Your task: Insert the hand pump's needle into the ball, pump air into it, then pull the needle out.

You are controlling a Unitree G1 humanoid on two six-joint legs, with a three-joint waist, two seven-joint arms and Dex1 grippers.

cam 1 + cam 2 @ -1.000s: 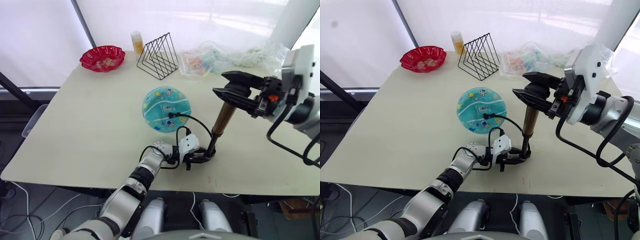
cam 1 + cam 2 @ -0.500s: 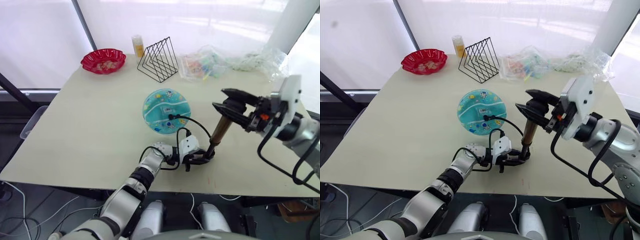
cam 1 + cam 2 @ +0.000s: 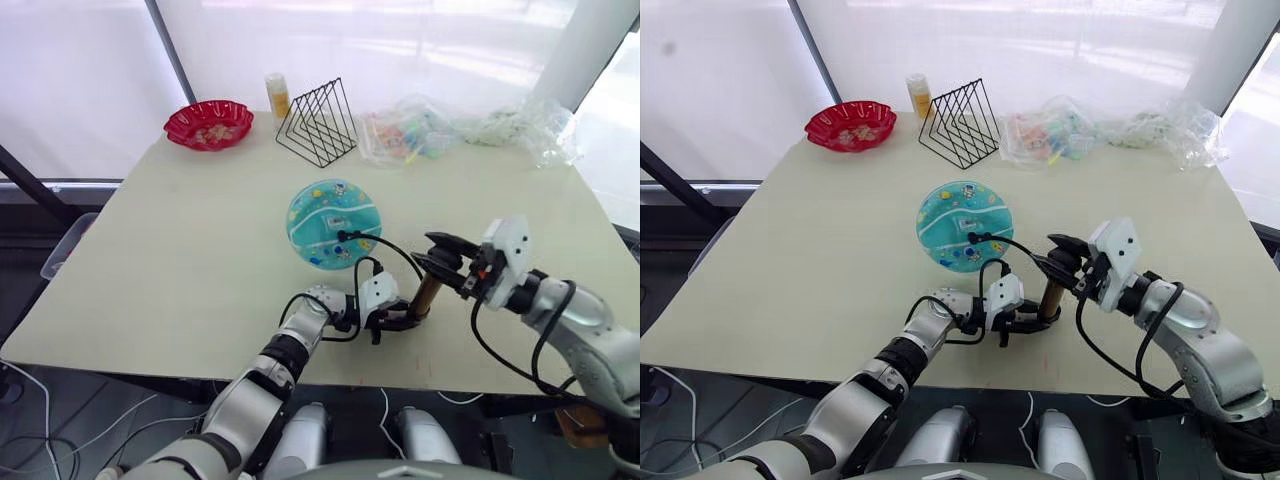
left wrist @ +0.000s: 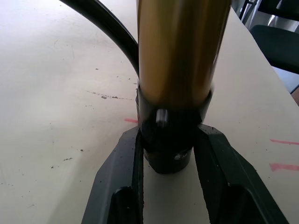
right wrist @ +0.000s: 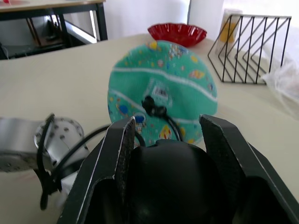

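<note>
The teal ball [image 3: 333, 222] lies mid-table, and the hose's black end fitting [image 3: 342, 236] sits against its white patch; the needle is hidden inside. The thin hose [image 3: 395, 250] loops to the hand pump [image 3: 428, 293], which stands tilted near the table's front edge. My left gripper [image 3: 400, 320] is shut on the pump's black bottom cap [image 4: 168, 135], one finger [image 4: 119, 172] on each side. Just above the short gold cylinder [image 4: 180, 46], my right gripper [image 3: 440, 258] is shut on the black T-handle [image 5: 173, 172].
A red scalloped dish [image 3: 208, 123], a yellow bottle [image 3: 276, 95], a black wire rack [image 3: 318, 122] and crumpled plastic bags [image 3: 460, 125] line the far edge. The table's front edge [image 3: 400, 380] runs close in front of the pump's base.
My right gripper has come down and toward the ball with the T-handle, pushing it into the cylinder. The pump now stands much shorter. Left gripper and ball stayed put.
</note>
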